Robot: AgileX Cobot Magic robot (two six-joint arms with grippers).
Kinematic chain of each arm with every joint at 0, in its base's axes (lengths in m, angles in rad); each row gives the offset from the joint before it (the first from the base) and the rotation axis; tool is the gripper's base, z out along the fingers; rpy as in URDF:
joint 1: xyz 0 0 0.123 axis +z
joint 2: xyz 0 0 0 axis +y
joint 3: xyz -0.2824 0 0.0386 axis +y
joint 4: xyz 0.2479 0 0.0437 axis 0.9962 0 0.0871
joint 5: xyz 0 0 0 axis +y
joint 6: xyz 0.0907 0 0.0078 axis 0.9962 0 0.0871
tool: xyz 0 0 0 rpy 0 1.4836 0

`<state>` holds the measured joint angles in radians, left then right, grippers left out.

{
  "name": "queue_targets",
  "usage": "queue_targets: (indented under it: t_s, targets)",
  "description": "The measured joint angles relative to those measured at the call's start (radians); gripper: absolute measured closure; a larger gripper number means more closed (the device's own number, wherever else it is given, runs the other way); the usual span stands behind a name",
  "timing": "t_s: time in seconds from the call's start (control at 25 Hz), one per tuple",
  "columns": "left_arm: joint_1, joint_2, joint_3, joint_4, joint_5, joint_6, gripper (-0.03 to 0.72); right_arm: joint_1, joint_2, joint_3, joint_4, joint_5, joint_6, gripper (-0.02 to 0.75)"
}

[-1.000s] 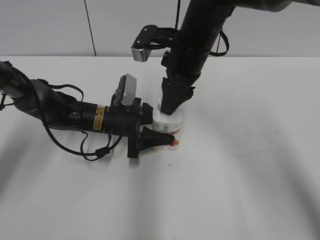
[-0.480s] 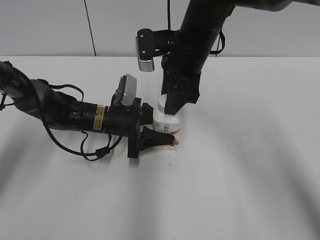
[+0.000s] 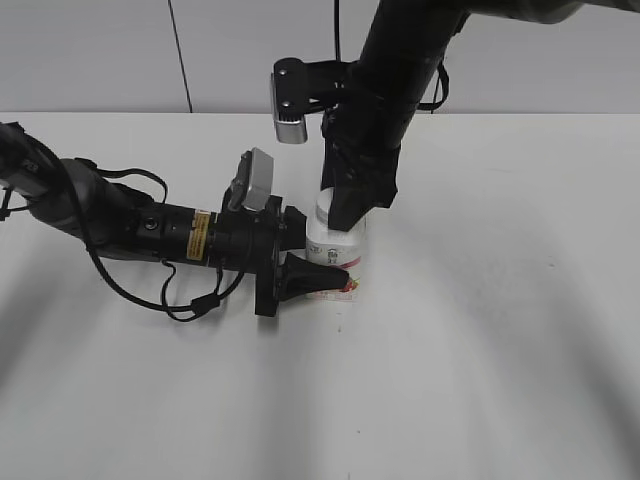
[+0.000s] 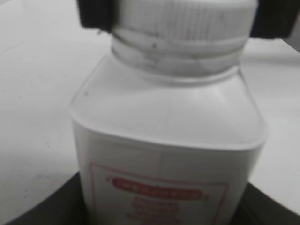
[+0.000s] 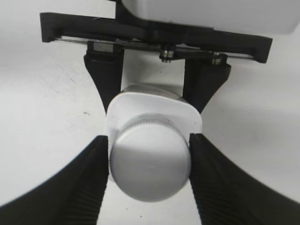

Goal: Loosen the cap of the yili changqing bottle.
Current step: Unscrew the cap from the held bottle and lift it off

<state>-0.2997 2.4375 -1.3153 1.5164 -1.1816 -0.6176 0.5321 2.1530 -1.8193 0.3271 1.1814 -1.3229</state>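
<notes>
Mid-unscrew: right claw (image 5: pixel 149 176) is opening around the cap (image 5: pixel 150 161) from above, left claw (image 3: pixel 322 277) clamps the yili changqing bottle (image 4: pixel 168 154) low on its body, upright on the bench (image 3: pixel 480 350). Next, likely: rotate the right wrist, left claw holding firm.

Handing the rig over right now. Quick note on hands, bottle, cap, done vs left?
Left hand: shut on the yili changqing bottle, gripping its lower body from the side and holding it upright on the table.
Right hand: down from above, opening around the cap, one finger on each side.
Cap sits on the neck; the left wrist view shows no clear gap under it.
Done: bottle braced, cap gripped and turned, now being let go.
Left: whether the cap is loose yet cannot be told. Probably re-grip and twist the right wrist while the left holds firm, then check it.
</notes>
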Motion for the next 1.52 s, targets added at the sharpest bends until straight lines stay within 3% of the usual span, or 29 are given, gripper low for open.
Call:
queue_targets:
  t_s: [0.24,0.64,0.84,1.24,1.52]
  targets:
    - [0.0,0.0,0.0,0.0,0.002,-0.002,0.284,0.0,0.001,0.0,0.026,0.0,0.013,0.191]
    - [0.0,0.0,0.0,0.001,0.002,-0.002,0.284,0.0,-0.066,0.0,0.003,0.0,0.209,0.173]
    - [0.0,0.0,0.0,0.001,0.002,-0.002,0.284,0.0,-0.094,0.0,0.002,0.0,0.523,0.173]
    - [0.0,0.0,0.0,0.001,0.002,-0.002,0.284,0.0,-0.095,0.0,-0.063,0.03,1.376,0.173]
    - [0.0,0.0,0.0,0.001,0.002,-0.002,0.284,0.0,-0.095,0.0,-0.088,0.032,1.567,0.173]
